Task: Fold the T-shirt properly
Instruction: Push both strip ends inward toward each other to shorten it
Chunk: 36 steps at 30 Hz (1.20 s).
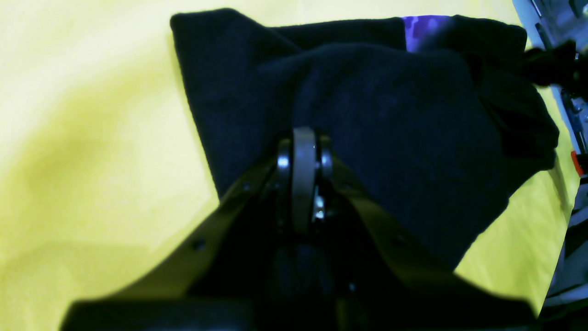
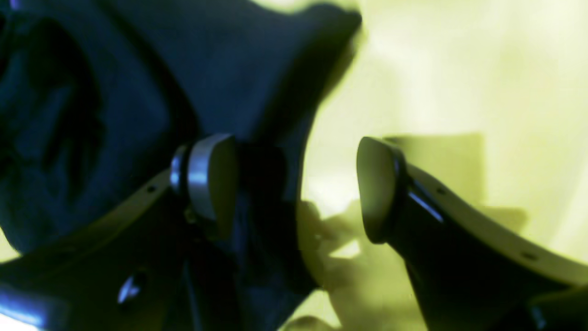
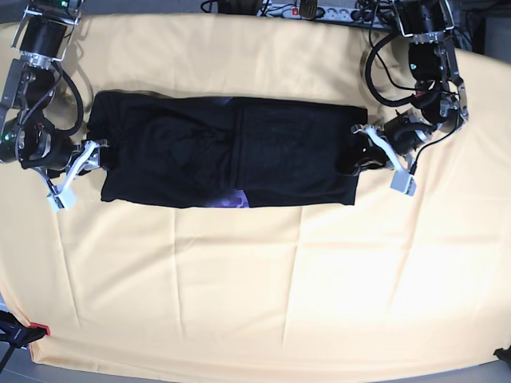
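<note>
T-shirt (image 3: 227, 159) lies flat as a long black band across the yellow cloth (image 3: 255, 279) on the worktop, sleeves already folded in, a bit of purple print peeking out at its lower edge.

Left gripper (image 1: 303, 151) sits at the shirt's end on base view's right; its fingers are clenched tight on the black fabric edge. Right gripper (image 2: 294, 188) is at the opposite end; fingers (image 2: 209, 179) spread apart, nothing between them, one pad over the shirt edge and the other over bare cloth.

Risks, as I judge them:
- Only one end is gripped, so if the left arm lifts now, the shirt drags or skews and the sleeve folds spill open.
- Right fingers straddle the hem, so on closing they could pinch the yellow cloth along w/ the shirt, or catch just the top layer.
- The left pinch may hold one layer only, so the lower layers stay behind.

No brand, label or readable writing visible in any view; the right wrist view is too blurred for fine detail anyway.
</note>
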Each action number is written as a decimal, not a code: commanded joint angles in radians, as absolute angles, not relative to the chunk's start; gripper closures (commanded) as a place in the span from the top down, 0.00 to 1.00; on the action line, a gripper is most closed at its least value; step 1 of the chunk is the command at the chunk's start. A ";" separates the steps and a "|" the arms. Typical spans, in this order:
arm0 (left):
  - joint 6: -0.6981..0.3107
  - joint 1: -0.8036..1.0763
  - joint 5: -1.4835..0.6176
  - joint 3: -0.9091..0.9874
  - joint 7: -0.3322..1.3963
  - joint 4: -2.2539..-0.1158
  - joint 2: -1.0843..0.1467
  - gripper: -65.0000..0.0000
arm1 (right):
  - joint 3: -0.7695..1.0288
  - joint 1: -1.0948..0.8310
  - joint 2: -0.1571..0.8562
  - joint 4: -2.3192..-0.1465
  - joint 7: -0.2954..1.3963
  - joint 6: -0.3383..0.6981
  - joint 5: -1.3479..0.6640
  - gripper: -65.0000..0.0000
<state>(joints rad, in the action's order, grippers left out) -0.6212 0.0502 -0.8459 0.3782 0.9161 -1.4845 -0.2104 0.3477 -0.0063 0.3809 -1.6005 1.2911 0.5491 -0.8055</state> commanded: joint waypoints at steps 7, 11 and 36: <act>-0.624 0.039 -0.851 0.380 0.920 -1.494 -0.222 0.00 | 0.486 -0.120 0.395 -1.617 1.275 0.604 -1.100 0.65; -0.624 0.039 -0.886 0.380 0.921 -1.494 -0.221 0.00 | 0.502 -0.153 0.355 -1.594 1.251 0.634 -1.156 0.65; -0.624 0.039 -0.926 0.380 0.943 -1.494 -0.222 0.00 | 0.412 -0.133 0.324 -1.404 1.164 0.698 -1.329 0.43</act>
